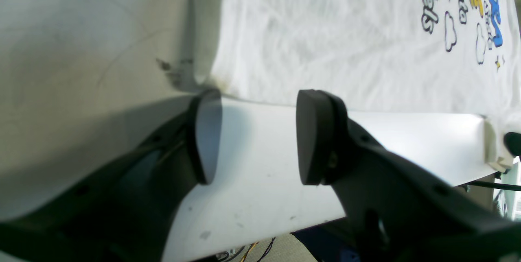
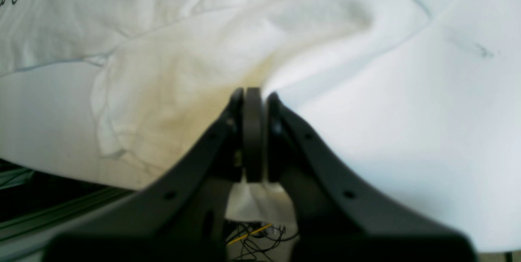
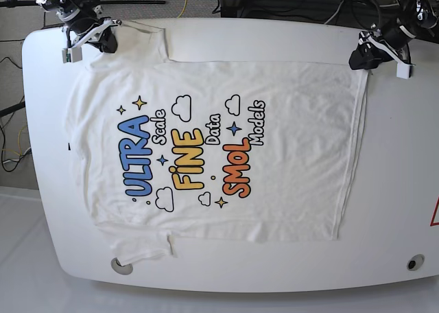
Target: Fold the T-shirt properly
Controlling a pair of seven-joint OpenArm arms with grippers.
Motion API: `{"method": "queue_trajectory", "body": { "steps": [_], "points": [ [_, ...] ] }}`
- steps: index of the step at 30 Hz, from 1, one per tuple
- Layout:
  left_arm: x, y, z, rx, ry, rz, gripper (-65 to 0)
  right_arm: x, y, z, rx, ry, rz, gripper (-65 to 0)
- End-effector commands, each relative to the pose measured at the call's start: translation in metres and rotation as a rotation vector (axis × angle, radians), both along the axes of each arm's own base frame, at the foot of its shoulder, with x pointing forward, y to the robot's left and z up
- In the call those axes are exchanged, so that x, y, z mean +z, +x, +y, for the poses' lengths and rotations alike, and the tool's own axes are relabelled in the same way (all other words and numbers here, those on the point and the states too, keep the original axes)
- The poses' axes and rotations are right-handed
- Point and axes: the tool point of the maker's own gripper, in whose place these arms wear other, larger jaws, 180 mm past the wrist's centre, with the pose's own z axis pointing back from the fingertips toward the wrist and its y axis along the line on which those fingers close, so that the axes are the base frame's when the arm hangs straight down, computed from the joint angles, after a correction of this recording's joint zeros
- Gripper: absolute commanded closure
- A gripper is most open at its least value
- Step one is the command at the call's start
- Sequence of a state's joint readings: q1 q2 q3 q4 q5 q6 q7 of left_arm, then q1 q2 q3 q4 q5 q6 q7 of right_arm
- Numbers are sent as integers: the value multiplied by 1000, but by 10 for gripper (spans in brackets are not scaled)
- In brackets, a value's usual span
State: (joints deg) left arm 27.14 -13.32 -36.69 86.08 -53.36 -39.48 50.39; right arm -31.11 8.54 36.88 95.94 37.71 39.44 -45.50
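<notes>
Our printed white cotton T-shirt (image 3: 212, 148) lies flat mid-table. Right gripper (image 2: 253, 95) is clamped on fabric, seemingly the upper-left sleeve; left gripper (image 1: 252, 136) gapes empty upper right, needing the hem.

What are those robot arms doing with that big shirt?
Two robot arms are getting ready to fold a T-shirt. It lies flat, print side up, on a white table. The right gripper is shut, pinching cloth at the shirt's sleeve corner. The left gripper is open at the hem corner, holding nothing. No fold has been made yet.
</notes>
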Motion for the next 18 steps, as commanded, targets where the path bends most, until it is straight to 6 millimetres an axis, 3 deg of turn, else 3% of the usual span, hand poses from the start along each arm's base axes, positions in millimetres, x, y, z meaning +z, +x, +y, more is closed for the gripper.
{"method": "queue_trajectory", "body": {
  "steps": [1, 9, 18],
  "points": [
    [14, 8, 3, -9, -5, -45, -273, 8, 4, -4, 8, -13, -31, 0],
    [12, 4, 3, -15, -7, -21, -294, 8, 3, -4, 9, -13, -28, 0],
    [3, 2, 0, -20, -1, 16, -361, 7, 3, -4, 13, -19, -23, 0]
  ]
}}
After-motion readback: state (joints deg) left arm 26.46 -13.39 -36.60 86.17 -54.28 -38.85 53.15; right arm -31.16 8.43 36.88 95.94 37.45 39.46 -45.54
